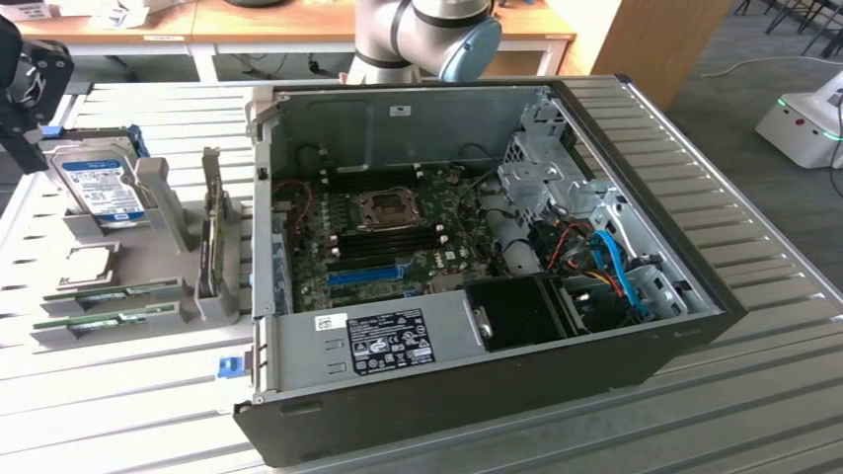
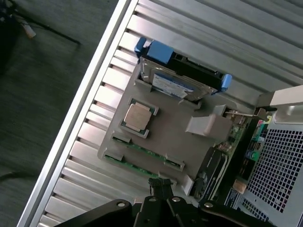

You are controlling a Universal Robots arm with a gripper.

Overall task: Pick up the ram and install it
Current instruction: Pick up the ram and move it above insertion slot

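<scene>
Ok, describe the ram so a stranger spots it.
At the exterior view's left, beside the open PC case, sits a grey tray. The ram stands on edge at its near end: two long thin green sticks, unlike the square CPU and blue-labelled drive.

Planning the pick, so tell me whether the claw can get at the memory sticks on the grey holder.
Probably yes. The memory sticks stand uncovered on the grey holder, with the claw hanging near it; the hard drive and processor sit apart from them.
</scene>
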